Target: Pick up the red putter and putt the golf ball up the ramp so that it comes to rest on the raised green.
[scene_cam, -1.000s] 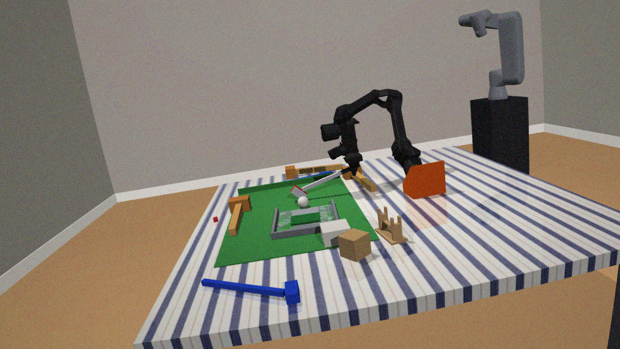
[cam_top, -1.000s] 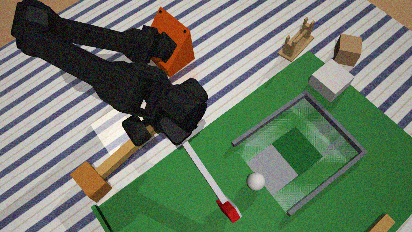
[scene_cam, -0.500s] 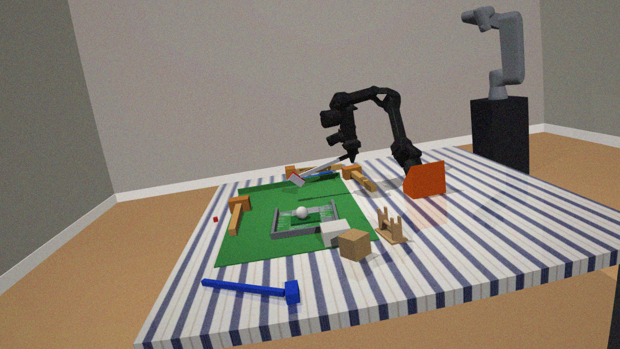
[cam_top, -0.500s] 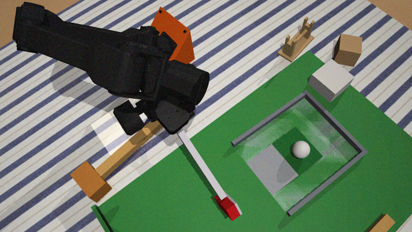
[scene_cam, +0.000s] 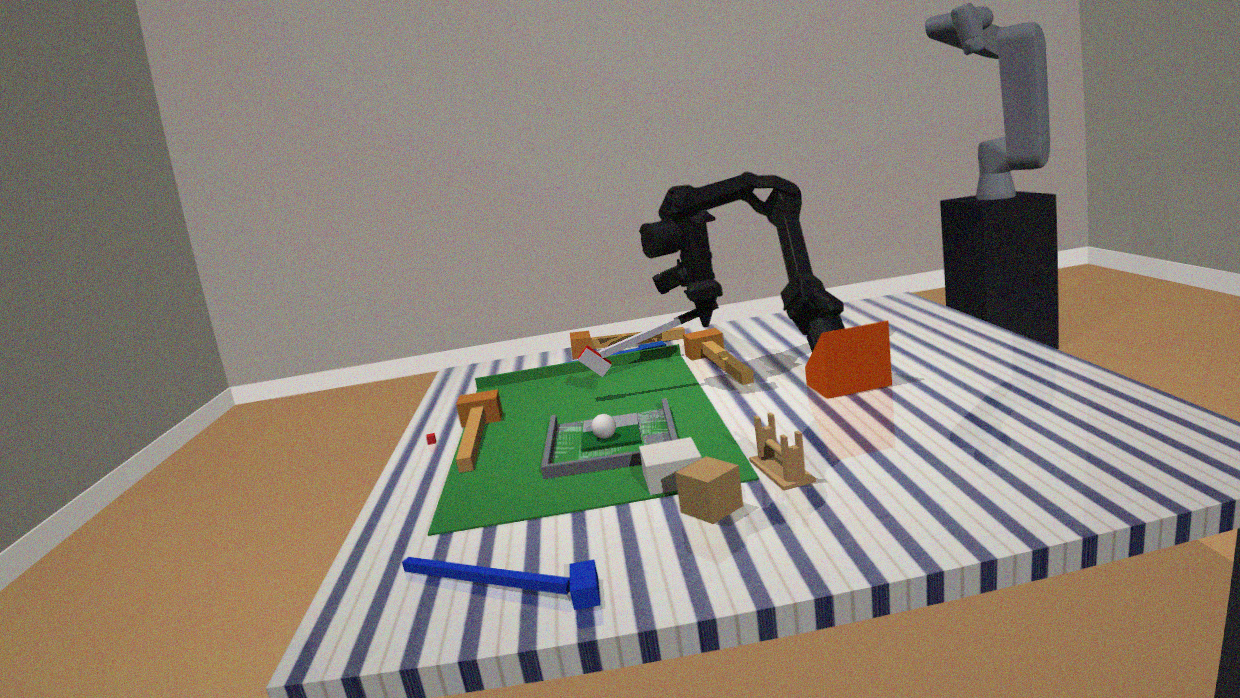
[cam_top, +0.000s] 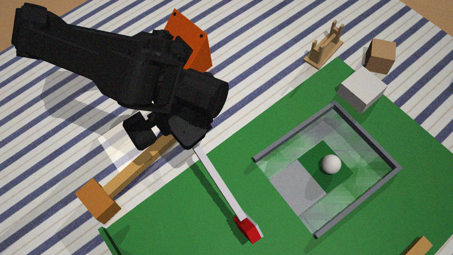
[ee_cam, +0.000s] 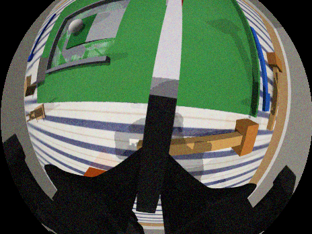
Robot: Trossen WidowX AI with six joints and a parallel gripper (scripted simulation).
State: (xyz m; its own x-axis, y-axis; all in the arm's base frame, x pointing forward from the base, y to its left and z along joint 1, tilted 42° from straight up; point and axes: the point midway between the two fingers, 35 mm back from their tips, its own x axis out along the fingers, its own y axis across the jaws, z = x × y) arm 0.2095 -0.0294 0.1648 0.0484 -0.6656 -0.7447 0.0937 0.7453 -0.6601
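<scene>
Striped table w/ green mat (cam_top: pixel 177 205): golf ball (cam_top: pixel 331 164) on raised green (cam_top: pixel 312 164), gripper (cam_top: pixel 186 144) clamped on red putter (cam_top: pixel 221 186) — lift putter away w/o nudging ball.

My arm (scene_cam: pixel 785 227) is matte black all over, built of chunky, boxy links with rounded cylindrical joint housings. Its base sits behind an orange wedge-shaped cover (cam_top: pixel 190 38) with small dark screw holes near the corners. The gripper (cam_top: pixel 190 139) carries flat black fingers.

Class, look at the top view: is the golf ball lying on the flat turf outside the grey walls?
No, the golf ball sits on the raised green inside the grey walls.
</scene>
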